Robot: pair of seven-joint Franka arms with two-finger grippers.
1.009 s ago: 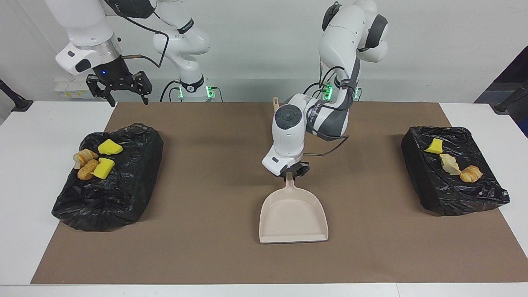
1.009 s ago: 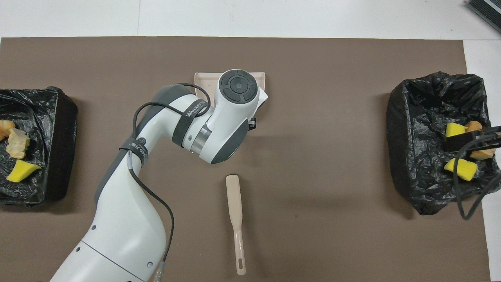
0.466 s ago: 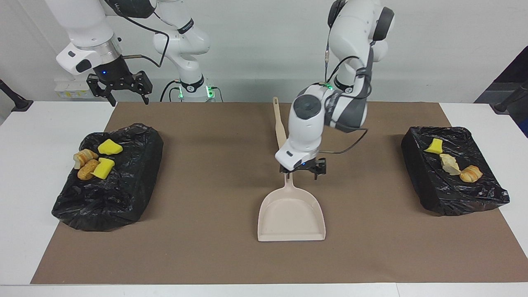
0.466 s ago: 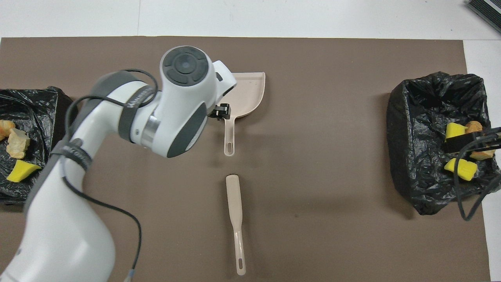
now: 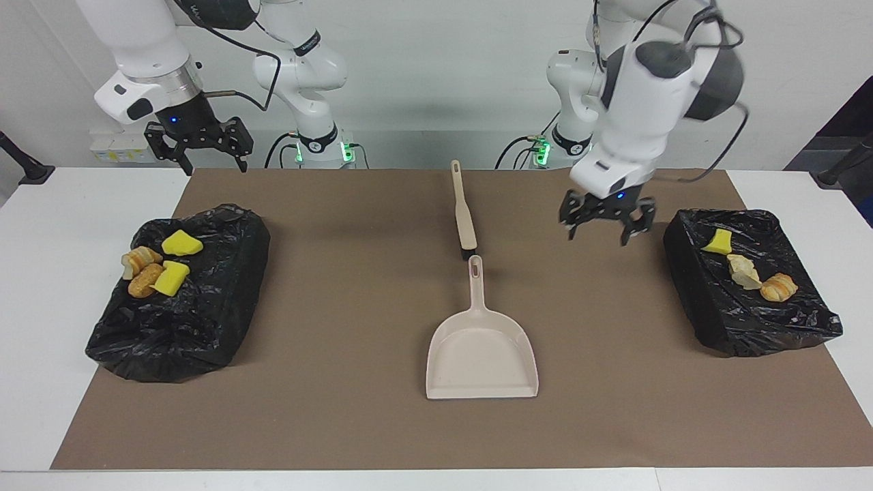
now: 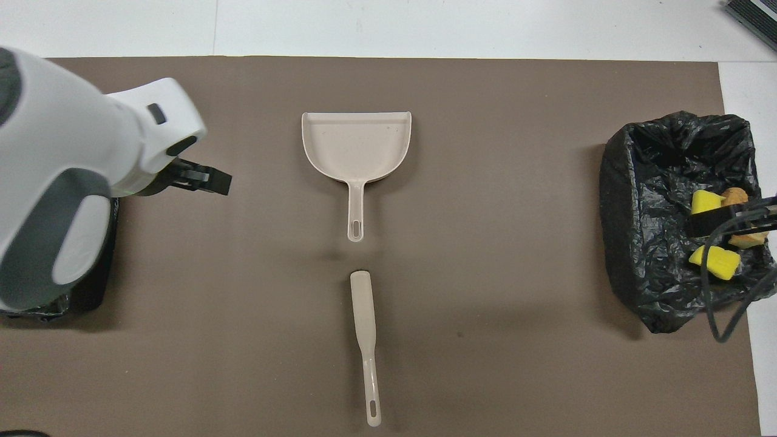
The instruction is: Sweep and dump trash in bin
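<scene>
The trash lies in two black-lined bins. Yellow sponge chunks and pastries (image 5: 155,267) sit in the bin (image 5: 204,307) at the right arm's end; more pieces (image 5: 745,267) sit in the bin (image 5: 709,300) at the left arm's end. My left gripper (image 5: 600,233) is open and empty, up in the air over the mat beside that bin; it also shows in the overhead view (image 6: 209,181). My right gripper (image 5: 208,162) is open and empty above its bin (image 6: 643,194), over the trash (image 6: 715,261), and waits there (image 6: 725,217).
The beige dustpan (image 5: 482,354) lies flat mid-mat, handle toward the robots (image 6: 357,145). The beige brush (image 5: 464,215) lies in line with it, nearer the robots (image 6: 366,328). A brown mat (image 5: 341,409) covers the table. The left arm hides most of its bin from overhead.
My left gripper has let go of the dustpan handle, risen, and swung toward the left arm's end of the table. The dustpan stays on the mat. The right arm has not moved.
</scene>
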